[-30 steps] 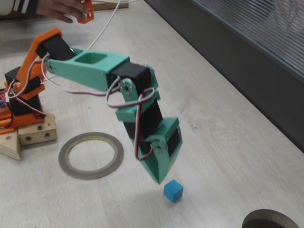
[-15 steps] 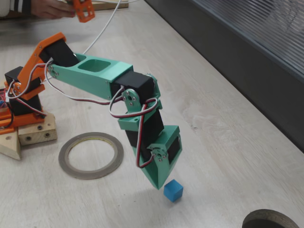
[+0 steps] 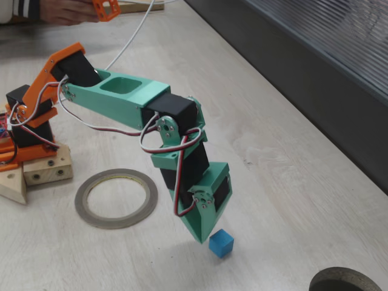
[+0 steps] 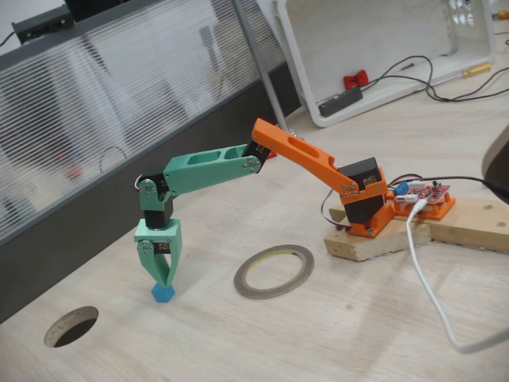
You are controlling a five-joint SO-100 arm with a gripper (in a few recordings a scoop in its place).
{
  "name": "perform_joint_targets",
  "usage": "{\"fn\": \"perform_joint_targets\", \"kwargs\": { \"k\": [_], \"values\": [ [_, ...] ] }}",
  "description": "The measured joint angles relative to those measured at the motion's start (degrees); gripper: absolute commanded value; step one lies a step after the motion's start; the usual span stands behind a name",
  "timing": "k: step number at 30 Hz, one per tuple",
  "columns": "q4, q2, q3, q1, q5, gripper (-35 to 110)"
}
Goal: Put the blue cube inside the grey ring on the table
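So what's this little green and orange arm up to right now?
The arm's gripper hangs just above the blue cube, fingertips pointing down and close to it; it is shut. The cube sits on the table, outside the grey ring, which lies flat nearby with nothing in it. So the cube is not yet picked up.

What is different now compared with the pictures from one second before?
The gripper has come down toward the blue cube, its tip now just beside the cube's top. Nothing was gripped or released. The cube and the grey ring stayed in place on the table.
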Motion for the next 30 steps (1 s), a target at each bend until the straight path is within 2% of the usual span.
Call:
{"fn": "perform_joint_targets", "kwargs": {
  "k": [16, 30],
  "values": [
    [0.0, 0.0, 0.0, 0.0, 0.0, 1],
    [0.0, 0.0, 0.0, 0.0, 0.0, 31]
  ]
}}
